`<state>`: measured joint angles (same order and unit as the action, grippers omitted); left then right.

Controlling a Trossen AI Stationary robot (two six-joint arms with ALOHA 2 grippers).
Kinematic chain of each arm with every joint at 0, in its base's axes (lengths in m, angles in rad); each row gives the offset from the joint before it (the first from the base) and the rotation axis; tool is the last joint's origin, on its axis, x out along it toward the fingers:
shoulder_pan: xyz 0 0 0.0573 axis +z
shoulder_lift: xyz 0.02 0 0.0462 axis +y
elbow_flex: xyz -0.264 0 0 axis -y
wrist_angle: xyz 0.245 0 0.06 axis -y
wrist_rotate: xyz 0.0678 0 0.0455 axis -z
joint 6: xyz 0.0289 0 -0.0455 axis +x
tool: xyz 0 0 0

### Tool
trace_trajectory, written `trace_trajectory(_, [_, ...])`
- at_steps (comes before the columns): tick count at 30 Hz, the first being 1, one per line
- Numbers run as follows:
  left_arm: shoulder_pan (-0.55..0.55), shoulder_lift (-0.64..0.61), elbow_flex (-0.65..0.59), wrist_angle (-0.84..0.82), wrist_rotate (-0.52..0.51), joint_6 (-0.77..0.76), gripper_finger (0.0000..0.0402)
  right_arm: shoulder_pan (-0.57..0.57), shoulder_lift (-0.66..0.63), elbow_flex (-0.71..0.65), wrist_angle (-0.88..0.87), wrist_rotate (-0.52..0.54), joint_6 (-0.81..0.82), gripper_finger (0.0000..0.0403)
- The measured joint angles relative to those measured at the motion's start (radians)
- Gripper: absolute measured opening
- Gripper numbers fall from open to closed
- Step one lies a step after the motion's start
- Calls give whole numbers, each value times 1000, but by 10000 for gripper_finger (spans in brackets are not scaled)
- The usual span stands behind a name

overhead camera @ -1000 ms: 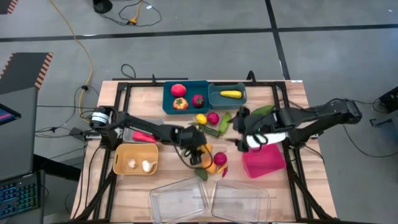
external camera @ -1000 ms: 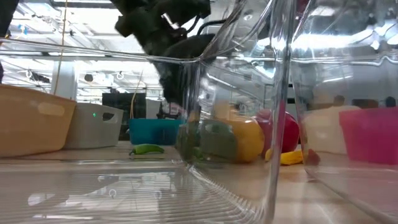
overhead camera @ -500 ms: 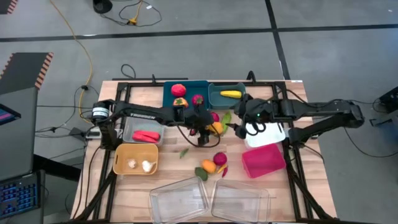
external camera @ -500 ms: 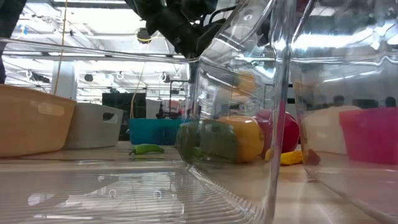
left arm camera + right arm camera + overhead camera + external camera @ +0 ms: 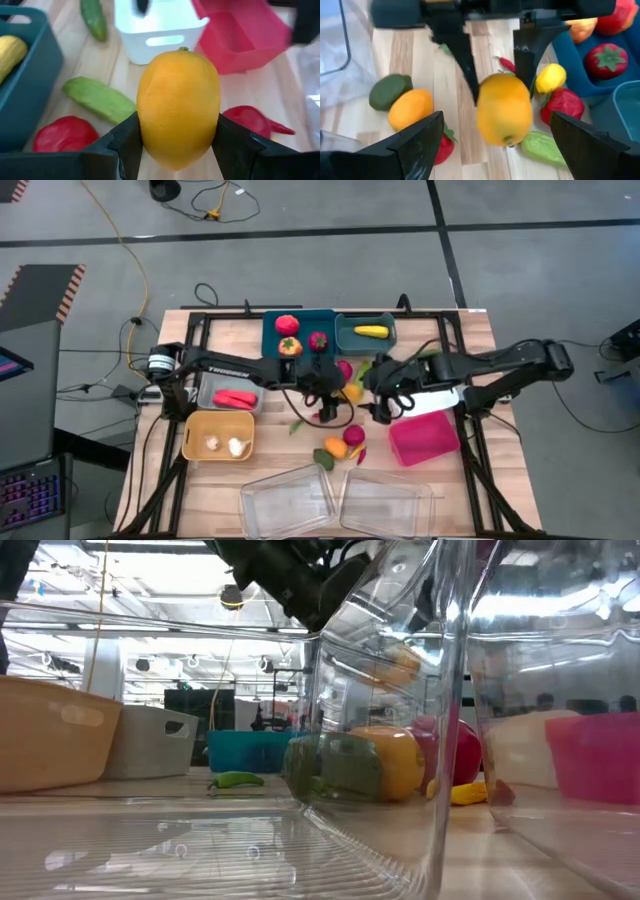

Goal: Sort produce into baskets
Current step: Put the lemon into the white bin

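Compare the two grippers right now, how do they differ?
The left gripper is shut on a yellow-orange fruit, lifted off the table; the right gripper is open and empty. The left one carries the fruit, while the right one faces it. Both hang over the table's middle.

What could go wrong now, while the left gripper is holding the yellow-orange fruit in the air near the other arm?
The left gripper pinches only the lower sides of the round yellow-orange fruit, so it might slip and fall among the loose produce below.

The open right gripper faces it closely; the arms could bump if either advances.
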<state>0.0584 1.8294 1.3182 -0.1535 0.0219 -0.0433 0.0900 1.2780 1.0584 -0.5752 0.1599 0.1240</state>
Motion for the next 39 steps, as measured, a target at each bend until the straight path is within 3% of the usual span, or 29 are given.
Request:
trace_trajectory(6, [-41, 0, 0, 23, -2, -2, 188, 23, 54, 0, 0, 50, -1, 388])
trace_trajectory(17, [-82, 0, 0, 74, -35, 49, 188, 40, 84, 1, 2, 24, -1, 382])
trace_trajectory(31, [-84, 0, 0, 121, -106, 59, 188, 37, 84, 1, -2, -4, -8, 262])
trace_trajectory(39, [-78, 0, 0, 119, -105, 61, 188, 36, 84, 1, -2, -4, -6, 250])
